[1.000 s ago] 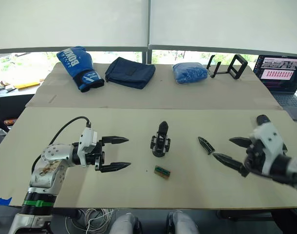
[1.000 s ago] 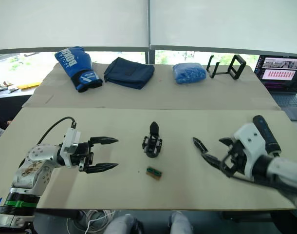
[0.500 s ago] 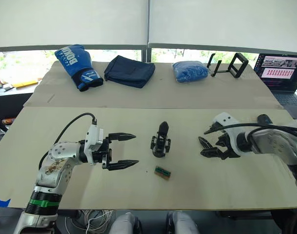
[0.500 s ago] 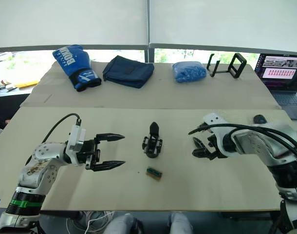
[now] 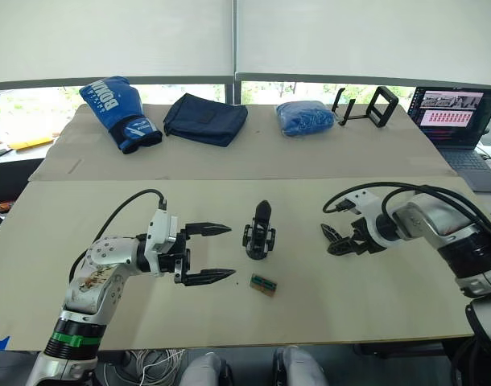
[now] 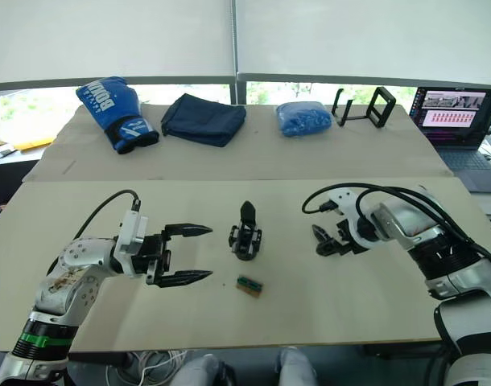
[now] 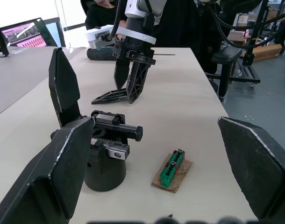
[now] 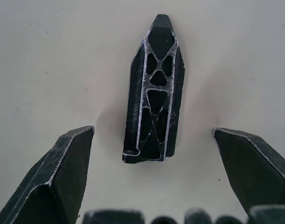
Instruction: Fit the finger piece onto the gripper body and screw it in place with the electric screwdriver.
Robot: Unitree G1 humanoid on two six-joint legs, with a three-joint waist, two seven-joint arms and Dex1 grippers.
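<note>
black finger piece (image 8: 153, 93) webbed underside in right wrist view, both pincers apart

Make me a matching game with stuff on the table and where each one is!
Things:
1. finger piece
2. gripper body
3. boxing glove
4. laptop

Places:
A. far left of the back table
B. standing between the two grippers
C. far right, screen lit
D. lying flat between the right gripper's open fingers

Pairs: 1-D, 2-B, 3-A, 4-C
</note>
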